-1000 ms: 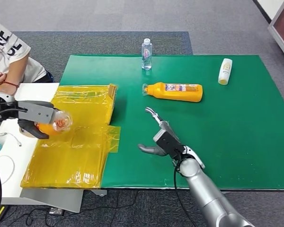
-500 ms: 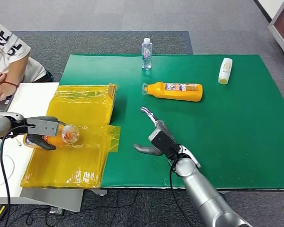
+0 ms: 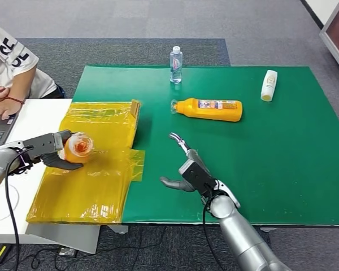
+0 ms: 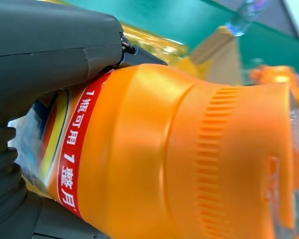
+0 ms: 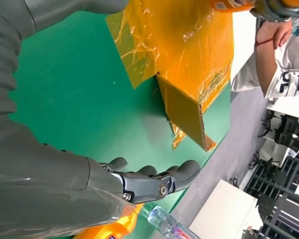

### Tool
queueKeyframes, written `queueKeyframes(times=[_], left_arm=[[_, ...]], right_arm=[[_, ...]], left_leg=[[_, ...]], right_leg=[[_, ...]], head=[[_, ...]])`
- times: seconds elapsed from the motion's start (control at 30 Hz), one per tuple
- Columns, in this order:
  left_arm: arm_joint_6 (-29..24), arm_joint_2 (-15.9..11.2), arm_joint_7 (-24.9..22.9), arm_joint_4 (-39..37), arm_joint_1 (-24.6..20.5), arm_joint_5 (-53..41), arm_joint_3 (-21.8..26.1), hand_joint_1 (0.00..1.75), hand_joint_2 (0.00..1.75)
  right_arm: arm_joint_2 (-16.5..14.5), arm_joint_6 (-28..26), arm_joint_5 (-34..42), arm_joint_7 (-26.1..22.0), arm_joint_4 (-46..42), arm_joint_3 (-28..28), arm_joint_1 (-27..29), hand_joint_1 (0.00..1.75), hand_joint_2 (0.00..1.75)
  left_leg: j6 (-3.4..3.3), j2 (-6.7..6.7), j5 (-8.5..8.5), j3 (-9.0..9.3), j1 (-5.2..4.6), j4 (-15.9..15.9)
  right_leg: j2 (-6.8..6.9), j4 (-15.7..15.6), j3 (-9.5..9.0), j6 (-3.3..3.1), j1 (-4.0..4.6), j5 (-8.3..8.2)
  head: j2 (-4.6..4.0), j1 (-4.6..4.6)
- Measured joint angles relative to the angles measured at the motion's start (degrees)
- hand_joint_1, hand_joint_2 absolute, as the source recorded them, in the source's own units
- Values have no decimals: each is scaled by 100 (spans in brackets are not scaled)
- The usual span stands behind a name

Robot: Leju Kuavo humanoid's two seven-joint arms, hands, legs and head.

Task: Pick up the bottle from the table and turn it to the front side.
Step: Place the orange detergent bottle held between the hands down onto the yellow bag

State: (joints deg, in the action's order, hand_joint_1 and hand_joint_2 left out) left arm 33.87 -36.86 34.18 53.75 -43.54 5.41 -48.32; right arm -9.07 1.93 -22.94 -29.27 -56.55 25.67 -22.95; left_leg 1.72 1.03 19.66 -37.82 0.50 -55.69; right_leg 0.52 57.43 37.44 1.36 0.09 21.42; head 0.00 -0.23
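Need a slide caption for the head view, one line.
Left hand holds an orange bottle over the yellow sheet; right hand open above the green mat.

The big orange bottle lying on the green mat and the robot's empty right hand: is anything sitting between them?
No. In the head view only bare green mat lies between the orange bottle and the right hand.

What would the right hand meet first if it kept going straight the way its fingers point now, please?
Probably the orange bottle lying on the green mat. The right hand is open, fingers aimed up the table toward the bottle's cap end; bare mat lies between. Depth is unclear.
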Motion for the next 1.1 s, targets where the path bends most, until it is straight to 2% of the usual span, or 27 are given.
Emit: queueKeyframes(times=[0.13, 0.27, 0.53, 0.67, 0.83, 0.97, 1.1], left_arm=[[488, 40, 110, 284, 348, 39, 581, 175, 175], [834, 24, 134, 490, 578, 46, 968, 175, 175], [1231, -252, 48, 638, 674, -23, 1154, 175, 175], [1333, -420, -138, 638, 563, -111, 1089, 175, 175], [1184, -626, -685, 625, 135, -422, 733, 175, 175], [546, -603, -1001, 453, -254, -790, 258, 175, 175], [-10, -414, -1032, 236, -432, -1032, -98, 175, 175]], right_arm=[[2, 13, 14, 37, -8, 12, 2, 0, 175], [2, 46, 26, 45, -8, 60, -8, 0, 175], [2, 83, 95, 53, -5, 161, -38, 0, 175], [3, 87, 124, 44, 2, 193, -72, 0, 175], [24, 78, 148, 18, 24, 216, -85, 0, 175], [55, 0, 110, 4, 30, 222, -71, 0, 175], [61, -58, 24, 20, 31, 218, -34, 0, 175]], left_leg=[[3, 2, -2, -3, 0, 0], [7, 3, -5, -11, 2, 0], [8, 4, -5, -20, 3, 0], [8, 4, -5, -21, 3, 0], [14, 4, -10, -22, 4, 0], [13, 3, -11, -26, 4, 0], [13, 4, -12, -28, 3, 0]], right_leg=[[-4, 1, 6, 1, 0, -2], [-6, 2, 15, -1, 3, -1], [-7, 3, 25, -5, 6, 3], [-7, 3, 27, -6, 6, 2], [-6, 3, 31, -10, 7, -1], [-6, 3, 34, -9, 6, -4], [-7, 3, 35, -7, 5, -8]], head=[[0, -1], [0, 0], [0, -1], [0, 0], [0, -1], [0, 0], [0, 1]])
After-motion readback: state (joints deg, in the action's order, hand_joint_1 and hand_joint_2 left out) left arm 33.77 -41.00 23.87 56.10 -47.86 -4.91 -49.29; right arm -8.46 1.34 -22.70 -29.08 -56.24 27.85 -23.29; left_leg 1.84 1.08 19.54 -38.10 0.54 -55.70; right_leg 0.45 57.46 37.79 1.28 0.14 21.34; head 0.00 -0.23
